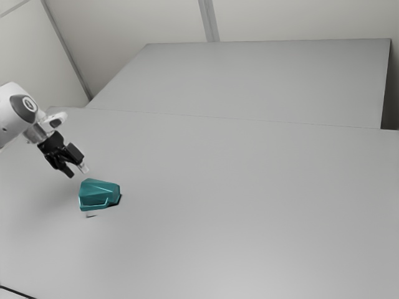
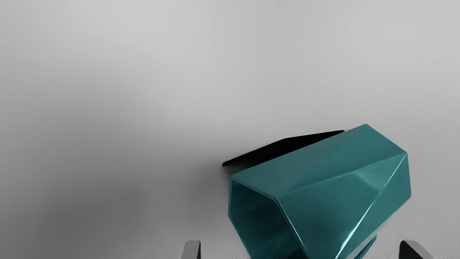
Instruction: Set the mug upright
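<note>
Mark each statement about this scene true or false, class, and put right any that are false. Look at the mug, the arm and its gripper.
1. The mug lies on its side on the table. True.
2. The gripper is shut on the mug. False: its two fingers stand wide apart and do not grip it.
3. The mug is teal, with flat, angled faces. True.
4. The mug's mouth is turned out of sight in the wrist view. False: the wrist view looks partly into it.
5. The arm comes in from the exterior view's right. False: it comes in from that view's left.
</note>
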Controlling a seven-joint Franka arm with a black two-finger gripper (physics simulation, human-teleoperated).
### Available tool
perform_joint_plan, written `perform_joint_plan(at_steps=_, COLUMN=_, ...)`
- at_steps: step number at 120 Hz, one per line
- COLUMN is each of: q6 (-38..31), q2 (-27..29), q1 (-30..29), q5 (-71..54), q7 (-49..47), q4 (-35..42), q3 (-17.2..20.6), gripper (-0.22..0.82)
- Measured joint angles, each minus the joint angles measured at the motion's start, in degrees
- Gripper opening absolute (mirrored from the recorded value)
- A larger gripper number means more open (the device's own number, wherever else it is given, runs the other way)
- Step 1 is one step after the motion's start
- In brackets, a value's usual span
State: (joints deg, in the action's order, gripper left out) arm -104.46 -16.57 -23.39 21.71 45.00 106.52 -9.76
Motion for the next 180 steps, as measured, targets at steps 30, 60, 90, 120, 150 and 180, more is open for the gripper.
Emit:
perform_joint_plan(at_steps=30, q6=2.8, q2=-2.7, q1=-1.3, q5=3.7, q7=3.3, q4=0.2, q3=0.0, gripper=0.6)
perform_joint_plan(at_steps=60, q6=4.6, q2=-4.3, q1=-2.8, q5=7.3, q7=6.0, q4=0.3, q3=0.5, gripper=0.56)
perform_joint_plan(at_steps=90, q6=6.6, q2=-5.0, q1=-4.9, q5=10.1, q7=8.0, q4=0.5, q3=1.8, gripper=0.42)
perform_joint_plan(at_steps=120, q6=7.7, q2=-5.1, q1=-5.8, q5=11.6, q7=9.3, q4=1.2, q3=2.3, gripper=0.22)
perform_joint_plan(at_steps=150, q6=8.6, q2=-4.9, q1=-6.0, q5=12.9, q7=10.4, q4=1.8, q3=2.3, gripper=-0.01)
perform_joint_plan(at_steps=180, q6=10.0, q2=-4.2, q1=-6.0, q5=14.5, q7=11.0, q4=1.6, q3=3.3, gripper=-0.18)
